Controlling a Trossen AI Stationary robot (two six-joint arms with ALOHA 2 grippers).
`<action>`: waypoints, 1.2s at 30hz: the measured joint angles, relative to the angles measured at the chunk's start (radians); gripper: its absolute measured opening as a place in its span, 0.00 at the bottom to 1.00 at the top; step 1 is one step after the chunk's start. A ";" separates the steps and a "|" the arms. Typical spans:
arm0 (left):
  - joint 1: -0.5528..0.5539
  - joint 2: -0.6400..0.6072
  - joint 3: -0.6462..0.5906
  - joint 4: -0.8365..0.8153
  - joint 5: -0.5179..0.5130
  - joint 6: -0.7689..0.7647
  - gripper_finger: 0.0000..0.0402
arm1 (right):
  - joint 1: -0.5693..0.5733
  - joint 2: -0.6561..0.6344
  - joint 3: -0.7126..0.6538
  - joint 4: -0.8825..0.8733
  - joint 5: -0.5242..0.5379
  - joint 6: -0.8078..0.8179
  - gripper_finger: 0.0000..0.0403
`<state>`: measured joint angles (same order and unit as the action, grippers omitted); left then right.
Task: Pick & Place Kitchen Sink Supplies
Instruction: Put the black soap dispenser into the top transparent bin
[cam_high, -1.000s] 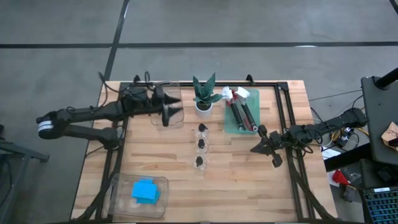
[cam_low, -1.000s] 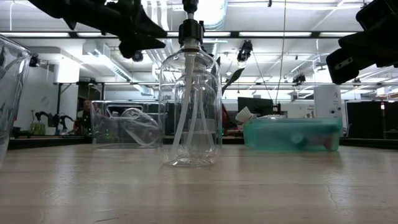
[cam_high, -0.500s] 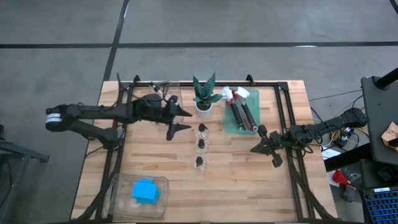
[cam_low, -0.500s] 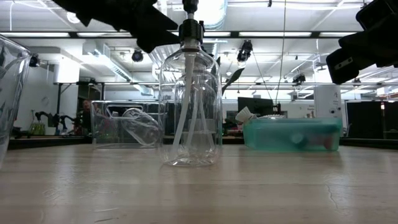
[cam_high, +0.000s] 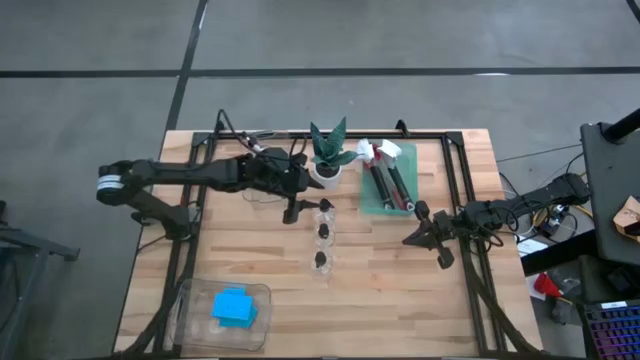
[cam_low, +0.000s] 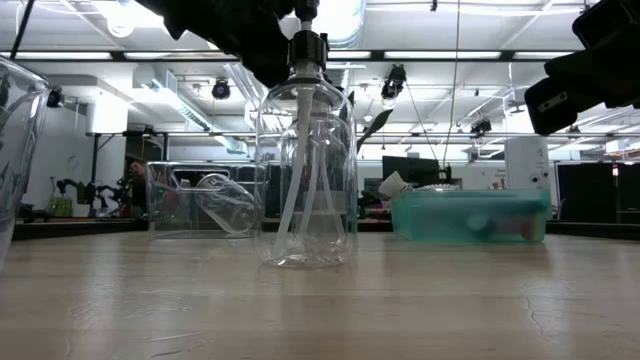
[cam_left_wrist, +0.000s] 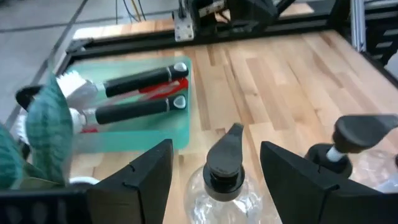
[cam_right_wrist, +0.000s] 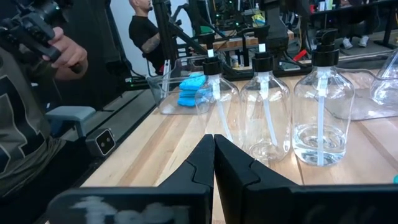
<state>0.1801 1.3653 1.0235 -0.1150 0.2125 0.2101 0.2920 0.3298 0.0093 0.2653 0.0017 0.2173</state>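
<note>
Right now the left gripper (cam_high: 305, 204) hangs partly open over the far bottle (cam_left_wrist: 225, 180) in the row of three clear pump bottles (cam_high: 322, 234) at mid-table, one finger on each side of the black pump, probably lined up to close on its neck. Nothing is pinched yet. Beyond it, the dish brushes (cam_high: 388, 180) lie in the green tray (cam_high: 404, 207), beside the potted plant (cam_high: 328, 157). Blue sponges (cam_high: 233, 306) sit in a clear tray (cam_high: 190, 298). The right gripper (cam_high: 441, 247) waits near the table's edge, fingers pressed together.

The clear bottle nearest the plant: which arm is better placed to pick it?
Left. The left gripper is open with the bottle between its fingers; the right gripper is shut and off to the side.
</note>
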 joint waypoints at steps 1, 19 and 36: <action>0.000 0.009 0.003 -0.002 0.001 0.000 0.58 | 0.000 0.000 0.000 0.000 0.000 0.000 0.02; 0.001 0.084 0.005 0.035 0.083 -0.010 0.57 | 0.000 0.000 0.000 0.000 0.000 0.000 0.02; 0.000 0.114 0.006 0.057 0.086 -0.038 0.31 | 0.000 0.000 0.000 0.000 0.000 0.000 0.02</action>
<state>0.1802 1.4793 1.0300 -0.0576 0.2989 0.1722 0.2920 0.3302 0.0093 0.2653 0.0016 0.2171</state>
